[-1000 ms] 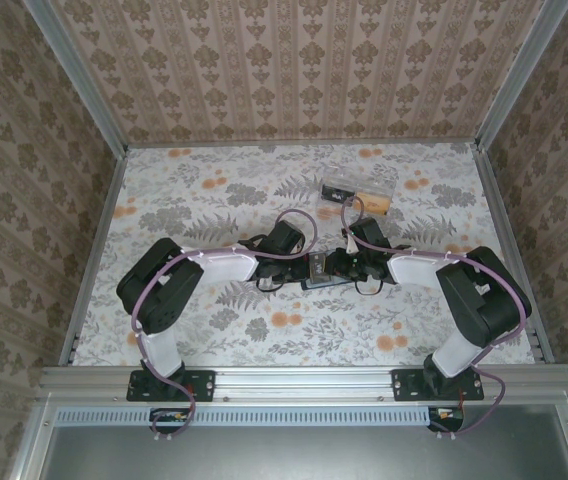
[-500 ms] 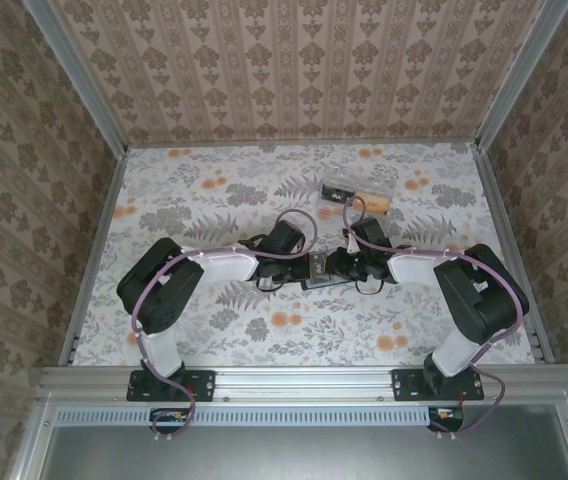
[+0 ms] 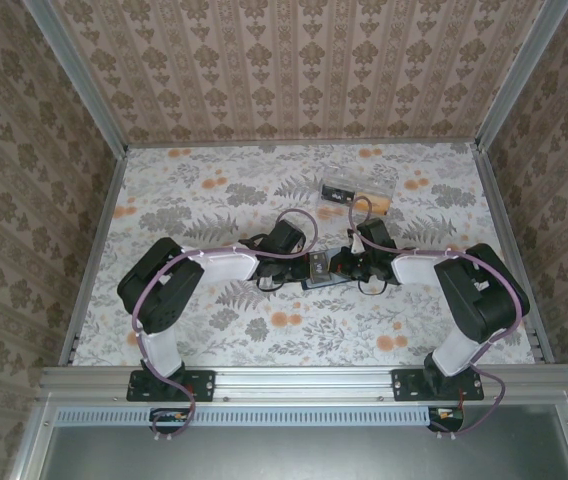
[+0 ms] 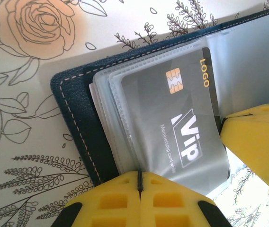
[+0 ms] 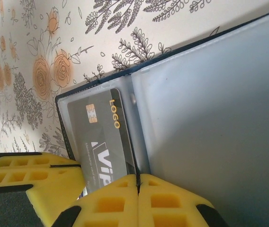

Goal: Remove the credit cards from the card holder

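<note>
The navy card holder [image 4: 75, 123] lies open on the floral table between both grippers [image 3: 317, 271]. Its clear sleeves carry a grey credit card [image 4: 182, 118] marked LOGO and VIP. My left gripper [image 4: 139, 176] is shut, pinching the near edge of the sleeves beside the card. Opposite it, my right gripper [image 5: 138, 178] is shut on the thin dark edge of the credit card [image 5: 103, 137], next to the holder's greyish inner face [image 5: 210, 118]. The right fingers [image 4: 257, 137] show yellow in the left wrist view. The left fingers [image 5: 30, 170] lie low on the left in the right wrist view.
A clear plastic box [image 3: 359, 193] with black and tan contents lies behind the grippers, toward the back right. Patterned walls [image 3: 24, 200] close in the table on three sides. Both arms reach inward from the near rail [image 3: 304, 382].
My right gripper's jaws have closed at the card holder, and its arm has shifted slightly. The left gripper has stayed shut in place.
</note>
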